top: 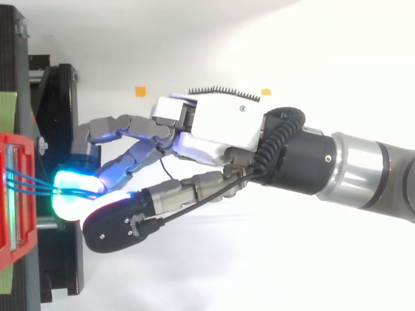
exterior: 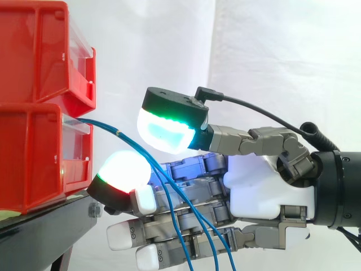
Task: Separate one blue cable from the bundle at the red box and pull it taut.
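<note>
Before the white curtain [exterior: 271, 51], thin blue cables [exterior: 105, 128] droop from the lower red bin [exterior: 34, 164] across the hand [exterior: 265, 186]; we cannot tell whether it pinches one. They look light, limp and slick, so we would take one just beyond the bin.

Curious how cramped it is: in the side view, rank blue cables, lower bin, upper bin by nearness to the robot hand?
1. Blue cables, crossing the robot hand.
2. Lower bin, just left of it.
3. Upper bin, up left.
</note>
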Robot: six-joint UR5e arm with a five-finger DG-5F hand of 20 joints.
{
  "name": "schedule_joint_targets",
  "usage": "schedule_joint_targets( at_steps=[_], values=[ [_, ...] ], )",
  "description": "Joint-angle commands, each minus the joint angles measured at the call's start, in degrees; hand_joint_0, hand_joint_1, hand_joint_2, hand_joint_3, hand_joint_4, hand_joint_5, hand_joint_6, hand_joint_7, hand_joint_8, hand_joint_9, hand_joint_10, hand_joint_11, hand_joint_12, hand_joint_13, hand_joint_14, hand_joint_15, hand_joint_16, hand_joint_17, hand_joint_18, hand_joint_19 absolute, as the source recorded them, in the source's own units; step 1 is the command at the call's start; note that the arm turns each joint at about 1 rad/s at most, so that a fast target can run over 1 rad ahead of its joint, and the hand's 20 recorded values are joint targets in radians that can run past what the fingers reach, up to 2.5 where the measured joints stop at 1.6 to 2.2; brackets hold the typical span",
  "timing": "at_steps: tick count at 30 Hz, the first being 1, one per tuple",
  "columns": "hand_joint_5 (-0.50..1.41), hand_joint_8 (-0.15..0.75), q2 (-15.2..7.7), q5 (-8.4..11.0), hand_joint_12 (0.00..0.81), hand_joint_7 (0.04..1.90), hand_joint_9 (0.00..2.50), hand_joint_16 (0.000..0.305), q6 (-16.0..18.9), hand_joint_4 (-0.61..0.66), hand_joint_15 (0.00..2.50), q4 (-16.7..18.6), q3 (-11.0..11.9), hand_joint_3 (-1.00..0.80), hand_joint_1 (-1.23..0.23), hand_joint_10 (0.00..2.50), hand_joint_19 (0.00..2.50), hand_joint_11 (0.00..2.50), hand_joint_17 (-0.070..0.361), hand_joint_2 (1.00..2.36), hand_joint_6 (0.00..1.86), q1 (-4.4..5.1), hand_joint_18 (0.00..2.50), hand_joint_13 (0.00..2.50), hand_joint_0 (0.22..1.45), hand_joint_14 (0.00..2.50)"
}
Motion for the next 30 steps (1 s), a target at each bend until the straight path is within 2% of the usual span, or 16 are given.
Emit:
schedule_joint_targets(
  at_steps=[1, 10, 17, 25, 30],
  values=[
    [-0.15, 0.298, 0.0, -0.12, 0.377, 1.32, 0.87, 0.044, 0.0, 0.14, 0.46, -0.1, 0.0, -0.25, -0.67, 0.02, 0.56, 0.84, 0.098, 1.02, 0.55, -0.19, 0.52, 0.76, 0.63, 0.02],
    [-0.16, 0.298, 0.0, -1.08, 0.379, 1.24, 0.87, 0.044, 0.1, 0.15, 0.47, -0.6, 0.0, -0.25, -0.66, 0.02, 0.57, 0.86, 0.099, 1.02, 0.61, -0.99, 0.53, 0.77, 0.63, 0.02],
    [-0.17, 0.299, 0.0, -1.26, 0.381, 1.18, 0.88, 0.044, 0.1, 0.14, 0.47, -0.6, 0.2, -0.24, -0.65, 0.02, 0.57, 0.88, 0.099, 1.02, 0.65, -1.07, 0.53, 0.77, 0.63, 0.02],
    [-0.17, 0.302, 0.0, -2.75, 0.382, 1.14, 0.88, 0.044, -0.2, 0.14, 0.47, -1.3, 1.3, -0.24, -0.65, 0.02, 0.57, 0.87, 0.099, 1.02, 0.68, -1.07, 0.53, 0.77, 0.63, 0.02],
    [-0.18, 0.302, 0.0, -2.84, 0.382, 1.11, 0.88, 0.044, 0.1, 0.14, 0.48, -2.0, 1.3, -0.22, -0.65, 0.02, 0.57, 0.87, 0.099, 1.02, 0.71, -1.07, 0.53, 0.78, 0.63, 0.02]
  ],
)
